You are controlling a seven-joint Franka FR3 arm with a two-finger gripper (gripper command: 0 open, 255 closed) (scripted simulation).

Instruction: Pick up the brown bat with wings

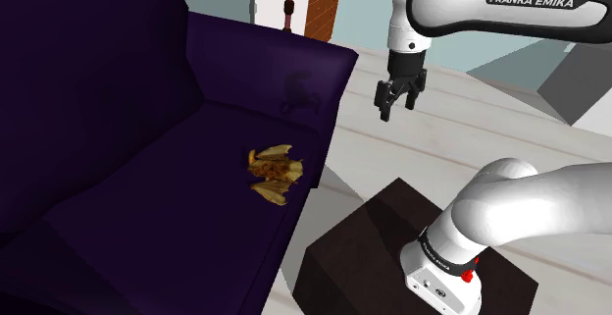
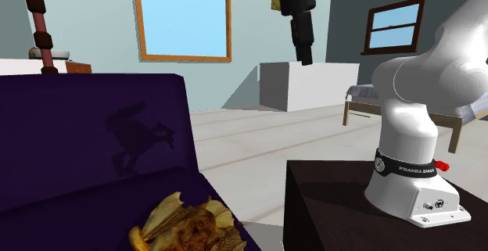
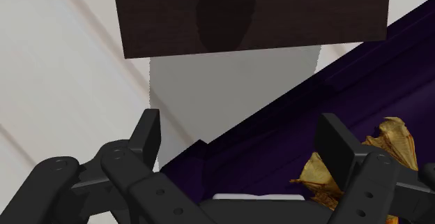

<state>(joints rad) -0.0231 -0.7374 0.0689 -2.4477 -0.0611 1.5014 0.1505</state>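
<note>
A brown bat (image 1: 273, 174) with spread wings lies on a dark purple sofa (image 1: 118, 166), near the seat's front edge. The jaws hang open, high and well apart from it — above the floor (image 1: 392, 156). Best to centre over the body, then descend straight, straddling it.

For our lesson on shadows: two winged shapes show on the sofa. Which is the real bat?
The brown bat lying on the sofa. The other is only a flat dark shadow on its upright side.
</note>
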